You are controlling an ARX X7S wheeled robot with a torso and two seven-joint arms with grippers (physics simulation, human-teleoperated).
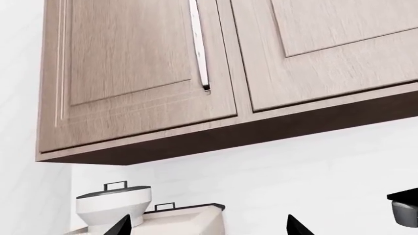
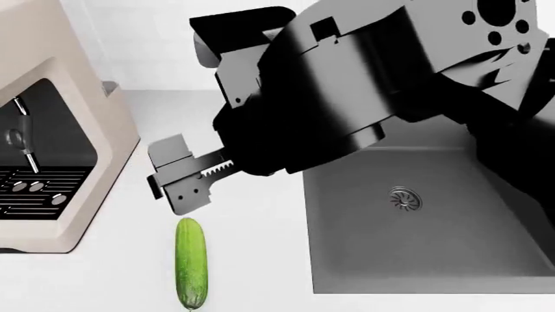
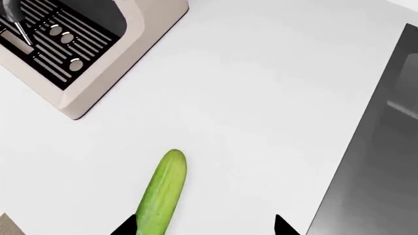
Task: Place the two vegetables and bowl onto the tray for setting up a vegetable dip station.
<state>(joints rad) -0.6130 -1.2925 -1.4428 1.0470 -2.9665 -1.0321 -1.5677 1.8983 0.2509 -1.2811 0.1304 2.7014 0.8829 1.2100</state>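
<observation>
Head view: cucumber (image 2: 192, 263) lies just below right pincer (image 2: 178, 179).

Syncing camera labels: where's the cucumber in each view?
Head view: cucumber lies low, left of centre, on the counter between the coffee machine and the sink.
Right wrist view: along the bottom edge.
Left wrist view: not in it.
Shared landmark: the coffee machine's drip grate, in the head and right wrist views.
</observation>
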